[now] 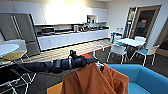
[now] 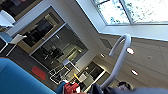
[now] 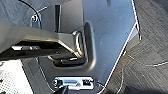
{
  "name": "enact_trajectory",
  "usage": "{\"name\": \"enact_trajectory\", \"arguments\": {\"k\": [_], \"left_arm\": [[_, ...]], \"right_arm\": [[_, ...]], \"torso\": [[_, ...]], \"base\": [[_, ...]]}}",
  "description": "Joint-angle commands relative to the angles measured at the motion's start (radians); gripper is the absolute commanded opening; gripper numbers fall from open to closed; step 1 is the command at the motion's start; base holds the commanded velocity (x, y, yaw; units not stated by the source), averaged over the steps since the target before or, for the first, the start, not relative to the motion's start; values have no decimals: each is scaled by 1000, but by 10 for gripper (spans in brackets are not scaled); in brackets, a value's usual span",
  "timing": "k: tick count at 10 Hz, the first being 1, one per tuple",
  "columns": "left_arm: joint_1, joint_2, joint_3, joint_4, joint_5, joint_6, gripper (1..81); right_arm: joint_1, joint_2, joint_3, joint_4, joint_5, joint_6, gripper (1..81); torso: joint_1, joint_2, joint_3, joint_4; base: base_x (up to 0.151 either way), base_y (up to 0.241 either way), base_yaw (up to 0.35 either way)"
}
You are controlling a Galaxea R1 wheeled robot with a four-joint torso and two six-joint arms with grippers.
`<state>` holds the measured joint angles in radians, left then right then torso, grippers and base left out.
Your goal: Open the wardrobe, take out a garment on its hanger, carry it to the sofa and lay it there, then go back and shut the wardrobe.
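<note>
Orange long-sleeved garment (image 1: 96, 80) hangs on a pale curved-hook hanger (image 1: 98, 53) beneath the left arm's dark pincer (image 1: 83, 60), just in front of the bright blue upholstered sofa (image 1: 142, 77). The left pincer is clamped on the hanger; whether the right pincer is clamped cannot be told.

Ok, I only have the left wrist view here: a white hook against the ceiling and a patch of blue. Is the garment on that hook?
Observer: Yes. In the head view the orange garment hangs below the hanger hook, at the end of the left arm.
Operator: And the blue patch?
Observer: That is the sofa, just beyond the garment, which hangs upright and is not yet laid down.
Operator: What's past the sofa?
Observer: A white table with chairs, then a kitchen counter along the far wall.
</note>
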<state>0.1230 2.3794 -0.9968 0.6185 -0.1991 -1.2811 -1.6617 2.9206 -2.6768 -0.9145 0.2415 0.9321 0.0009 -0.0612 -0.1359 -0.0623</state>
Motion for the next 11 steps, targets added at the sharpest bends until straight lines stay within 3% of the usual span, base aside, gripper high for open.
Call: {"name": "enact_trajectory", "arguments": {"k": [1,11], "left_arm": [[-180,-8,29,-2,-83,-6,10],[-180,-12,30,0,-74,-6,10]], "right_arm": [[21,-10,-1,-12,-36,-3,811],[18,2,-1,-11,-36,-4,811]], "torso": [[0,0,0,0],[0,0,0,0]], "base": [[0,0,-254],[0,0,-254]]}}
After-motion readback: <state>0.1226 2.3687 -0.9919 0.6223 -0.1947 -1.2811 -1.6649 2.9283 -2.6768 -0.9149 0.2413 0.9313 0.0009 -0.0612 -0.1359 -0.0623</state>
